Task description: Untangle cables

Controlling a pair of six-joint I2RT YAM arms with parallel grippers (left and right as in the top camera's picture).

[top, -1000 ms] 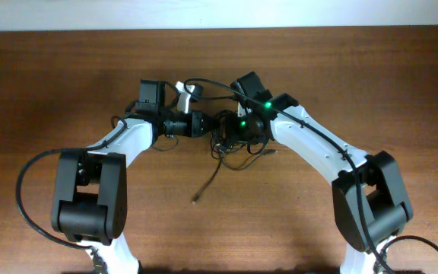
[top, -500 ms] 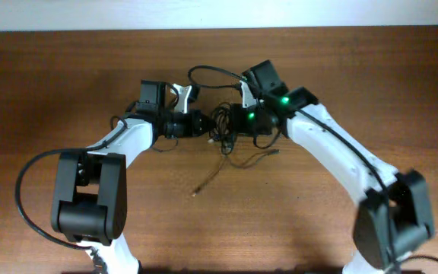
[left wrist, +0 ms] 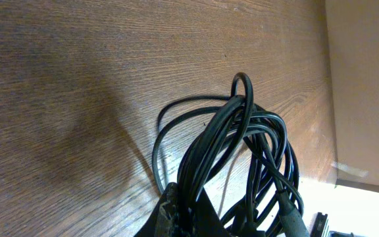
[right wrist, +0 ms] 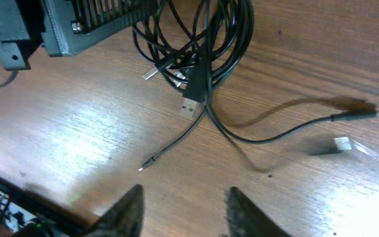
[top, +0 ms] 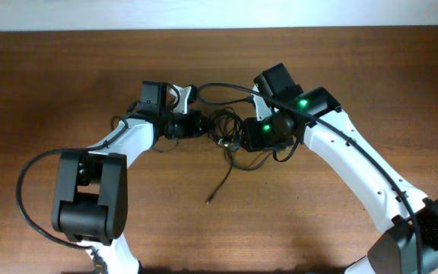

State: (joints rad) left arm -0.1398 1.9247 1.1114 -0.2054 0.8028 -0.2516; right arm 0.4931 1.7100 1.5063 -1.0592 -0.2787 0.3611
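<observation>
Clamping the bunched cables (left wrist: 241,108) in the closed left gripper (top: 201,125), upper centre of the overhead frame. Trailing one loose end toward lower centre. Hovering the right gripper (right wrist: 184,192), partly open, above the tangle.

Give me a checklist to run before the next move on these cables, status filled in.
1. Grip: ok, the left hand holds the cables, bundle rising from its fingers.
2. Free hand: ok, the right hand is open and empty.
3. Strands separated: not ok, the loops are coiled together.
4. Free end in sight of the right hand: ok, a USB plug sticks out of the bundle.
5. Which cord that plug belongs to: cannot tell.
</observation>
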